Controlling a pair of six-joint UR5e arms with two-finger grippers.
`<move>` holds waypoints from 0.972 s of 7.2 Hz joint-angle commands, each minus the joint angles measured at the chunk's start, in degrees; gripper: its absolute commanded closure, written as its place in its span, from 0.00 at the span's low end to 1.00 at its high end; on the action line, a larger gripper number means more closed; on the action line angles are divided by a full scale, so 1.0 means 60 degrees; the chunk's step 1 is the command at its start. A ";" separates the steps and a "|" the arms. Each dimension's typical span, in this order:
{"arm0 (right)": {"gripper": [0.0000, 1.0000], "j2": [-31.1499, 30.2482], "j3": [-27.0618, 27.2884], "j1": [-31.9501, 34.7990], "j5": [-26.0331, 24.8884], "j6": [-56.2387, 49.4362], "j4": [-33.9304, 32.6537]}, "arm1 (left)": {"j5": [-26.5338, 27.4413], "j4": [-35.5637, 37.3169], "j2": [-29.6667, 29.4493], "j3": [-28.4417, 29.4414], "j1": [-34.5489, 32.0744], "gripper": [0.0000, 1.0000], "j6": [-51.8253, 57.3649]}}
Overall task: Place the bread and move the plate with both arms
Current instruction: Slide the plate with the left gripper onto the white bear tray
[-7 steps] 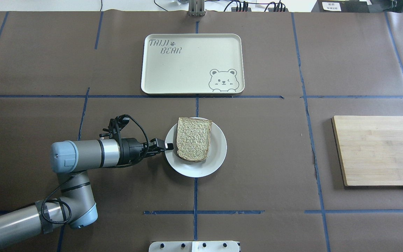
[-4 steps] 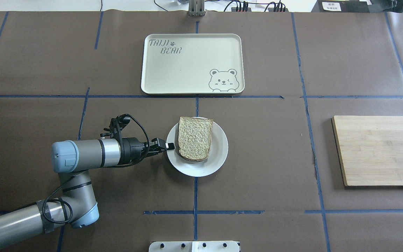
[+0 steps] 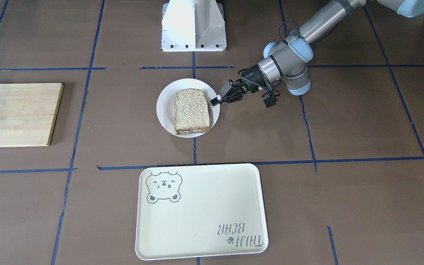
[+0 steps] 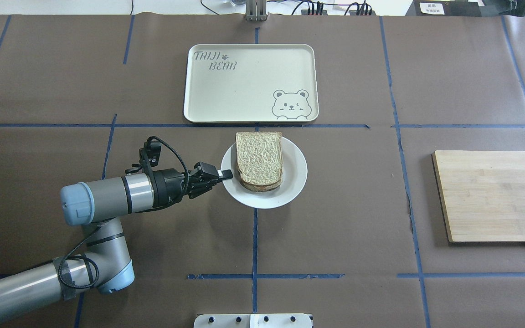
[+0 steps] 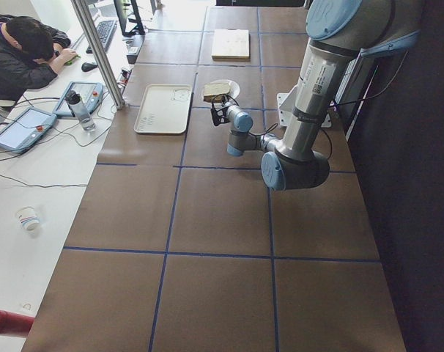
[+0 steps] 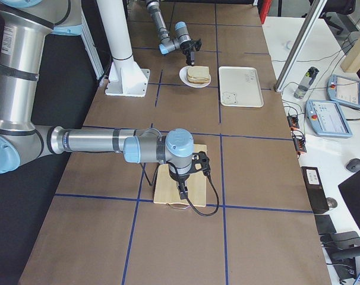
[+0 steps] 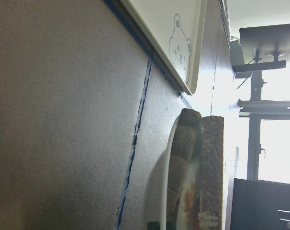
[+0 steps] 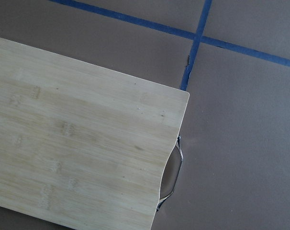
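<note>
Overhead exterior shows plate [image 4: 295, 176] rim seemingly pinched by left jaws, beside bread [image 4: 259, 157].

You will find the left arm [image 4: 103, 198] and right arm [image 6: 91, 141] are silver-grey tubes with pale blue joint caps; a black cable [image 4: 177, 156] loops over the black left hand [image 4: 227, 174].

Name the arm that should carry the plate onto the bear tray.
Left. Its fingers clamp the plate rim, near the tray; the right gripper hangs over the distant cutting board.
</note>
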 commanded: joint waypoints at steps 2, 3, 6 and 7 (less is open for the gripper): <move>0.00 -0.0012 0.0014 0.0000 0.0012 0.0001 0.0004 | 0.1004 -0.0086 -0.0375 0.0578 -0.0845 0.92 -0.1693; 0.00 -0.0012 0.0014 0.0000 0.0012 0.0001 0.0004 | 0.0989 -0.0071 -0.0942 0.1468 -0.1256 0.94 -0.1754; 0.00 -0.0012 0.0014 0.0000 0.0012 0.0059 0.0004 | 0.0132 -0.0042 -0.2582 0.3841 -0.2266 1.00 -0.1740; 0.00 -0.0012 0.0014 0.0000 0.0012 0.0060 0.0004 | -0.0586 -0.0042 -0.2965 0.4444 -0.2677 1.00 -0.1652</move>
